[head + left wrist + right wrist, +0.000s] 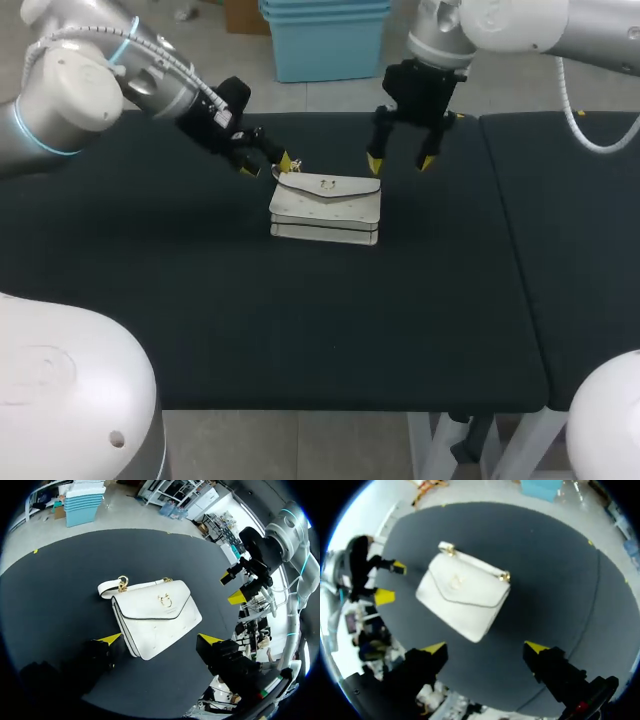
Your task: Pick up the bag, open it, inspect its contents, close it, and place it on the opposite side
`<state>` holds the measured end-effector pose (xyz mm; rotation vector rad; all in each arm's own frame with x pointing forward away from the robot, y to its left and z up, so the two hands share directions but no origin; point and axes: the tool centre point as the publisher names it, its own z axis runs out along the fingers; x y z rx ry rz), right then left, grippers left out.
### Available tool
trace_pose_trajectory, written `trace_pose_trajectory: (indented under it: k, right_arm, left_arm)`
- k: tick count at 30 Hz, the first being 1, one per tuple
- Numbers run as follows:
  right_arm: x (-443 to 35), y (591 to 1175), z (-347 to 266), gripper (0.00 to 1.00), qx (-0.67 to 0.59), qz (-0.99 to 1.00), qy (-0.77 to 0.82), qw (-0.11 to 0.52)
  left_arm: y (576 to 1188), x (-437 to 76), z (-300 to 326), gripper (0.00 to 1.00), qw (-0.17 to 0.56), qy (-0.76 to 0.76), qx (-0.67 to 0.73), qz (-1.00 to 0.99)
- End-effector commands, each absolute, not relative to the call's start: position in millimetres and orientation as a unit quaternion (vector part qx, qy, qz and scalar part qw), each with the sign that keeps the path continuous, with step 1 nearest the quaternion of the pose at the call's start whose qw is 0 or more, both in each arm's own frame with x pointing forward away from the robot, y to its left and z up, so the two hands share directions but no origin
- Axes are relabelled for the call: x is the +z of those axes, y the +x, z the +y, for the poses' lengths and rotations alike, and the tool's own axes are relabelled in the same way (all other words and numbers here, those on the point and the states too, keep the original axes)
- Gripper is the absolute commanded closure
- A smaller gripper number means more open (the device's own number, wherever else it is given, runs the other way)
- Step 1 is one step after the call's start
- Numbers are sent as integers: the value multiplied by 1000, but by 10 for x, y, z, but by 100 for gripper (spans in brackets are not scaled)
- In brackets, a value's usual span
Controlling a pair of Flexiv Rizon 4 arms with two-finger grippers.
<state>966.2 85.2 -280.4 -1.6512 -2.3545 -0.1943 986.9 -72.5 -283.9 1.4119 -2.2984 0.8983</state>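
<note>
Both claws stood wide open, holding nothing: the left claw (266, 165) just beside the strap (283, 175) of the bag (325, 208), the right claw (400, 163) above its far edge. The bag lay flat near the middle of the counter (200, 300), flap shut. Whether a left tip touched the strap, I could not tell. Judgement: take the strap squarely and lift slowly. Hindrance noted: the claws stood near each other. The counter seam (482, 200) lay well apart.

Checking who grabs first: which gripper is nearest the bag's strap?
The left gripper: one yellow tip is right beside the strap at a corner of the bag; the right gripper is by the other corner.
</note>
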Motion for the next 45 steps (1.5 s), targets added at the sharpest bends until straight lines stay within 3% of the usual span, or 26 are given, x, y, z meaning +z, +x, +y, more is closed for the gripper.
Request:
trace_pose_trajectory:
  k: [1, 18, 23, 33, 38, 40, 43, 45]
  right_arm:
    - [-2931, 9554, 800, 0, -220, -608, -742, 176]
    - [-3047, 9545, 880, 0, -223, -607, -744, 166]
    - [-3282, 9608, 958, 0, -214, -580, -763, 189]
    - [-3386, 9781, 1139, 0, -210, -540, -781, 233]
    - [-3420, 9818, 1179, 0, -219, -535, -779, 244]
    - [-3435, 9838, 1192, 1, -221, -534, -778, 248]
    - [-3479, 9878, 1209, 18, -228, -529, -776, 258]
    - [-3512, 9907, 1220, 28, -231, -525, -774, 268]
  left_arm:
    - [9805, -2864, -682, 0, 193, 666, 384, -610]
    - [9829, -2951, -705, 0, 192, 661, 378, -619]
    - [9947, -3099, -651, 0, 214, 656, 373, -620]
    - [10197, -3322, -653, 0, 328, 659, 364, -571]
    - [10210, -3363, -760, 23, 346, 646, 359, -578]
    - [10207, -3378, -802, 27, 356, 639, 357, -581]
    - [10201, -3403, -852, 36, 363, 632, 355, -585]
    - [10197, -3423, -879, 35, 366, 628, 353, -589]
